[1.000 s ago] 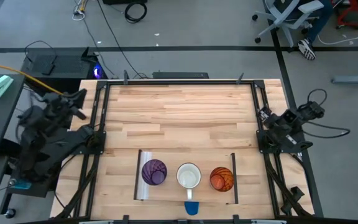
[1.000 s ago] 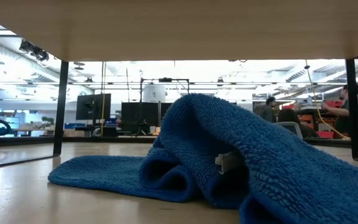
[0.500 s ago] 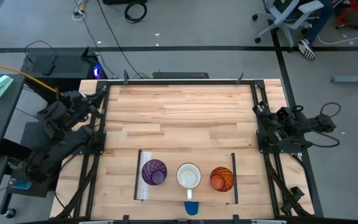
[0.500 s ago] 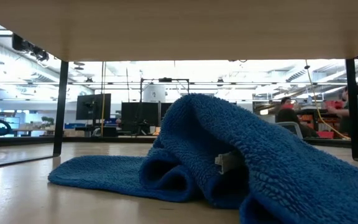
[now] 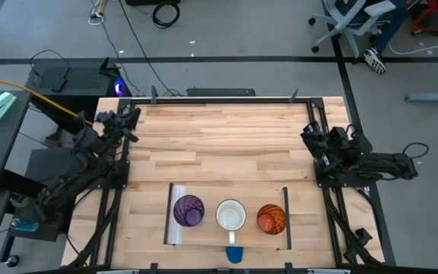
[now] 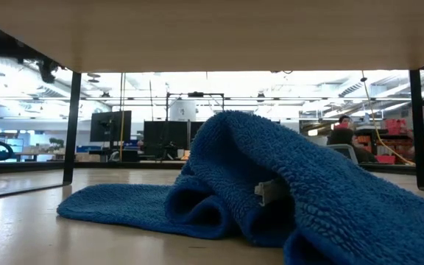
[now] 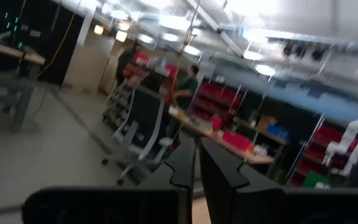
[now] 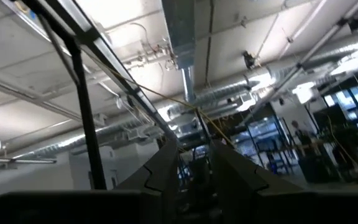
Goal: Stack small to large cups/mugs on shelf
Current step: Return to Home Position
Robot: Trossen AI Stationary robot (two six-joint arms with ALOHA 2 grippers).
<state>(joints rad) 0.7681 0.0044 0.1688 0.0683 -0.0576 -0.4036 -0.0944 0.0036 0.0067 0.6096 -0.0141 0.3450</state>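
High view, looking straight down on the table. At the far left, the left gripper is at the table's left edge, nearer the far corner than a second ago, when it hung off the table. Its wrist view shows its fingers all but touching, with nothing between them. Near the front edge lies the shelf, and on it three vessels stand upright in a row, apart from each other: a purple cup, a white mug, then an orange cup. None has shifted. At the right, the right gripper has swung in to the table's right edge. Its own fingers show a narrow gap holding nothing. With both arms empty and well apart from the shelf, the placing looks finished and the arms seem to be heading in over the table.
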